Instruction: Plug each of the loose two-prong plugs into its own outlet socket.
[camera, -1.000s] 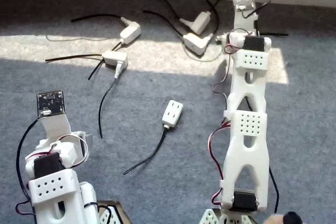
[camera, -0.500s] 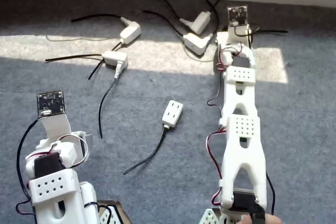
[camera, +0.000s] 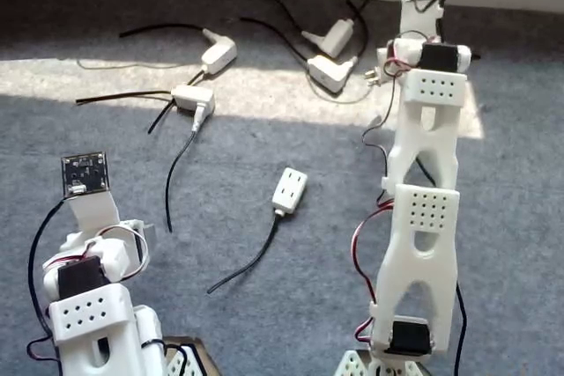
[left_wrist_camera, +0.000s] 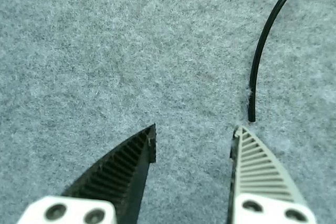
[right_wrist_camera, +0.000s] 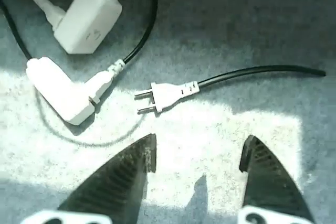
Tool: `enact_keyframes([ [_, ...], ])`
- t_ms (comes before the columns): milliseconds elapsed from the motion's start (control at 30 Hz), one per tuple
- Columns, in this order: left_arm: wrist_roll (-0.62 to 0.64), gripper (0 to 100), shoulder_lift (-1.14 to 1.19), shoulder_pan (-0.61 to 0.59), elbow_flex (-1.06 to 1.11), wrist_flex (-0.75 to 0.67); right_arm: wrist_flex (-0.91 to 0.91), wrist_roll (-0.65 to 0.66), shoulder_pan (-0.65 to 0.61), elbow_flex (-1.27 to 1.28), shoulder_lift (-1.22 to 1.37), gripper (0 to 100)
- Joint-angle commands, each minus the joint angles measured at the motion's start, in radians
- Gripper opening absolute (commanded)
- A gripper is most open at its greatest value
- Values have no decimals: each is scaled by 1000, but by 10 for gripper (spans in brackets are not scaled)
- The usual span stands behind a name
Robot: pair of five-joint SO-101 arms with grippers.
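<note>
Lying flat on sunlit carpet (right_wrist_camera: pixel 252 129), a loose plug (right_wrist_camera: pixel 167 95) is seen just ahead of the right gripper (right_wrist_camera: pixel 199 148), whose jaws are spread wide with nothing held. A white socket (right_wrist_camera: pixel 60 92) is set near the prongs, apart from them. The left gripper (left_wrist_camera: pixel 195 128) is likewise held open and empty, a cable end (left_wrist_camera: pixel 251 114) lying just beside its pale finger. A second socket (camera: pixel 290 189) is seen between the arms.
</note>
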Motion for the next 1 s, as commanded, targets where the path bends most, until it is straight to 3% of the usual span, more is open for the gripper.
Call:
enact_keyframes([
  [0, 6, 245, -5, -10, -4, -18, -225, 5, 22, -4, -64, 255],
  [200, 6, 245, -5, -10, -4, -18, -728, 5, 8, -5, 229, 255],
  [333, 6, 245, -5, -10, -4, -18, -766, 8, -30, -7, 384, 255],
  [433, 6, 245, -5, -10, -4, -18, -641, 9, -47, -12, 406, 255],
  [867, 6, 245, -5, -10, -2, -18, 292, 12, -50, -16, 209, 255],
  [967, 6, 245, -5, -10, -2, -18, 346, 11, -18, -8, 119, 255],
])
